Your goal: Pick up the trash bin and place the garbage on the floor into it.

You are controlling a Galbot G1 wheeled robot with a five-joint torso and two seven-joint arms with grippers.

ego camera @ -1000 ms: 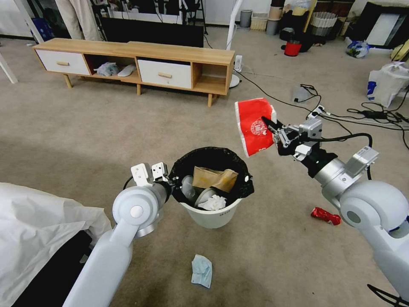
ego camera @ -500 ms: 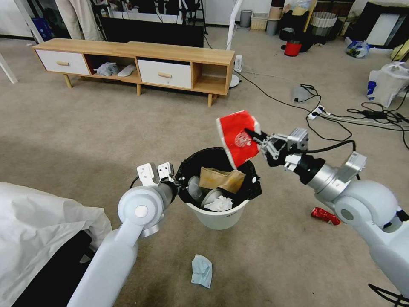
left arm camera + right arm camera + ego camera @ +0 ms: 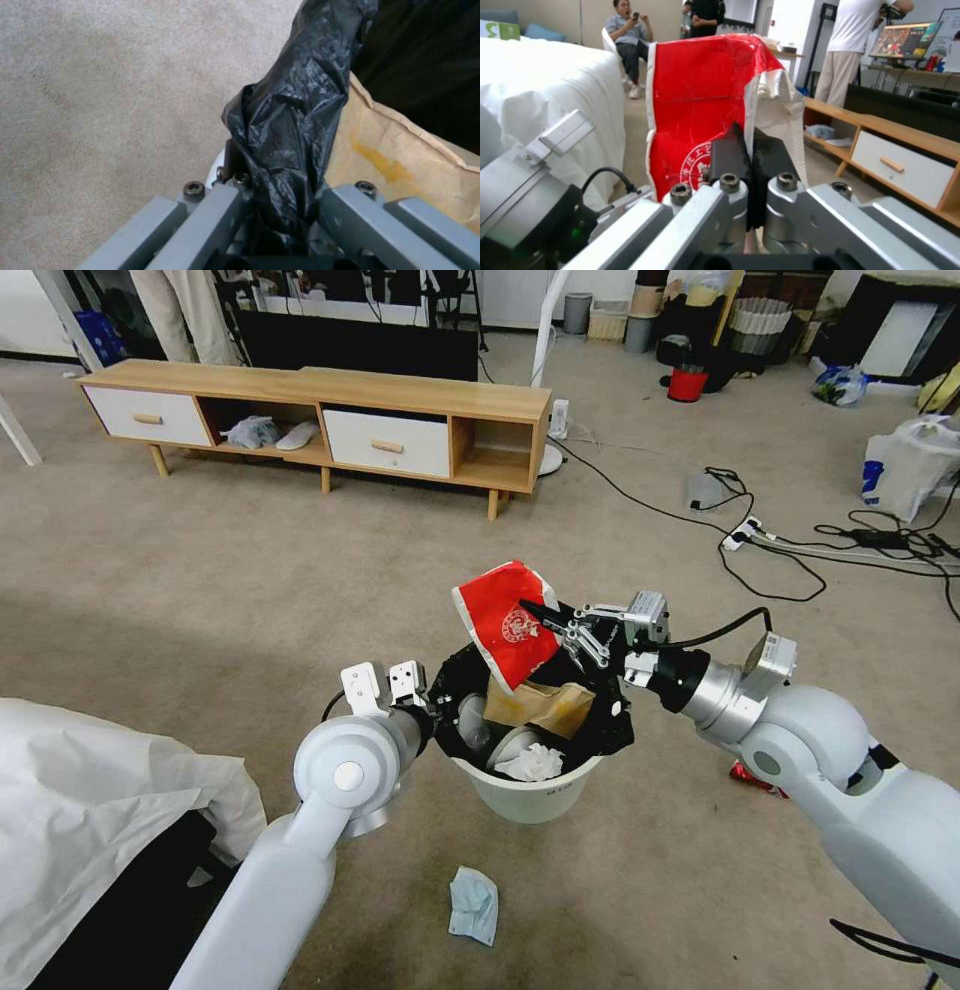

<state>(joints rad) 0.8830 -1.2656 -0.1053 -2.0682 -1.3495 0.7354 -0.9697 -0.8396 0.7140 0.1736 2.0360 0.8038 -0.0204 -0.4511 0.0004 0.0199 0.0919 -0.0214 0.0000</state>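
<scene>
Over the trash bin (image 3: pixel 525 790), the right claw (image 3: pixel 535 613) pinches the packet (image 3: pixel 503 620).

I note a beige carpet (image 3: pixel 250 570) across the floor. A low wooden TV cabinet (image 3: pixel 320 420) with two white drawers stands at the far side, cloth items on its open shelf. Black cables (image 3: pixel 800 540) trail over the carpet on the right, near a white plastic shopping bag (image 3: pixel 905 470). A small red bucket (image 3: pixel 687 383) sits further back. White bedding (image 3: pixel 90 810) lies at the near left.
</scene>
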